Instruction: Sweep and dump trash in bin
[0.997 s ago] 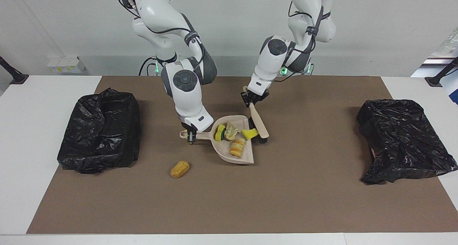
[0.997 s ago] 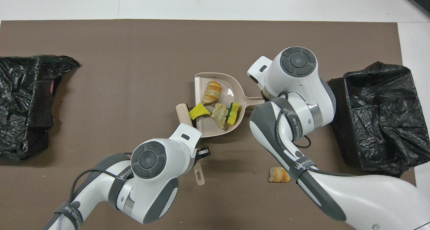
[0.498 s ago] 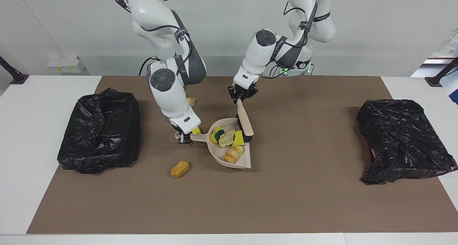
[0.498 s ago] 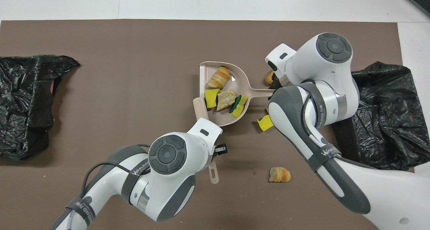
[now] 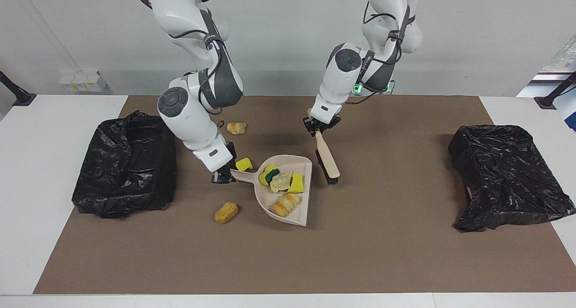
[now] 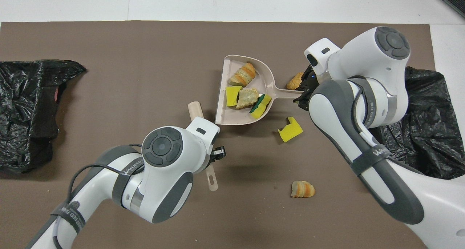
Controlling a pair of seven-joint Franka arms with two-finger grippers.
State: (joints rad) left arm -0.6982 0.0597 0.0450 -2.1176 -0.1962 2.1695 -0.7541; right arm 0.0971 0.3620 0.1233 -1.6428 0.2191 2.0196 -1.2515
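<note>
My right gripper (image 5: 222,177) (image 6: 302,96) is shut on the handle of the beige dustpan (image 5: 259,189) (image 6: 267,76). Inside the pan lie several pieces of trash: a yellow-green sponge (image 5: 268,173), a bread chunk (image 5: 281,180), a yellow sponge (image 5: 297,183) and a striped roll (image 5: 285,203). Three more lie on the mat: a yellow chunk (image 5: 244,164) (image 6: 290,129) beside the handle, a bread piece (image 5: 236,127) nearer to the robots, and a tan roll (image 5: 226,212) farther out. The left gripper (image 5: 317,129) (image 6: 215,156) is shut on the brush (image 5: 327,162), whose bristles hang beside the pan, apart from it.
A black bag-lined bin (image 5: 126,164) (image 6: 425,125) stands at the right arm's end of the brown mat. A second black-bagged bin (image 5: 508,177) (image 6: 25,111) stands at the left arm's end.
The brush pushed a yellow sponge over the lip into the pan, then drew back from it. The right gripper carried the dustpan toward the right arm's end, uncovering two loose pieces.
</note>
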